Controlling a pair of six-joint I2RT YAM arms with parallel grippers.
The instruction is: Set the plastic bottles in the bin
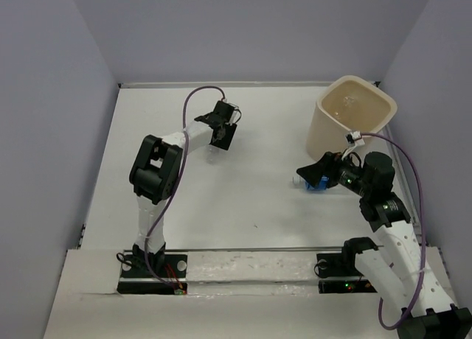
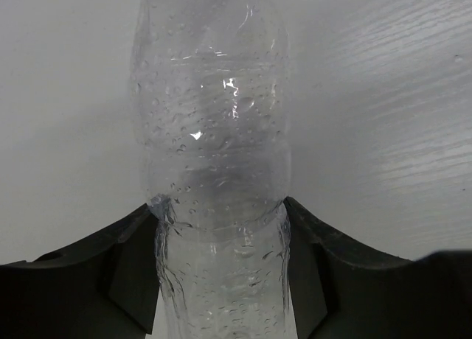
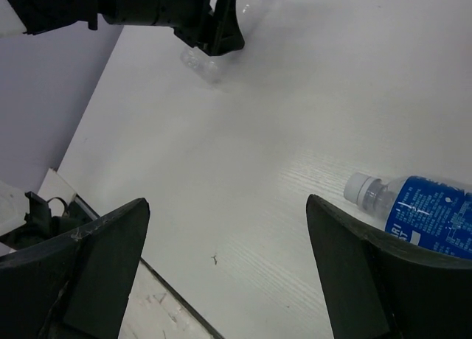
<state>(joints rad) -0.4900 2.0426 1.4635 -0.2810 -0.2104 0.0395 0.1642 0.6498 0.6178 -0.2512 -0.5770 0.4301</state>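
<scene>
L gripper (image 2: 221, 210) clamping clear bottle (image 2: 214, 118) at 11 o'clock on table (image 1: 243, 206). R gripper (image 3: 227, 206) hanging wide, empty, w/ blue-label bottle (image 3: 424, 214) lying at its 3 o'clock. Bin (image 1: 332, 136) sitting at 1 o'clock, contents unclear. At least 2 bottles still needing binning.

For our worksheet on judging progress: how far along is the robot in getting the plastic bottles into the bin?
Done: the bin seems to hold some clear plastic already; a count is not possible. In hand: the left gripper is closed on a clear bottle, away from the bin. Left: the blue-labelled bottle lies on the table beside the open right gripper.
</scene>
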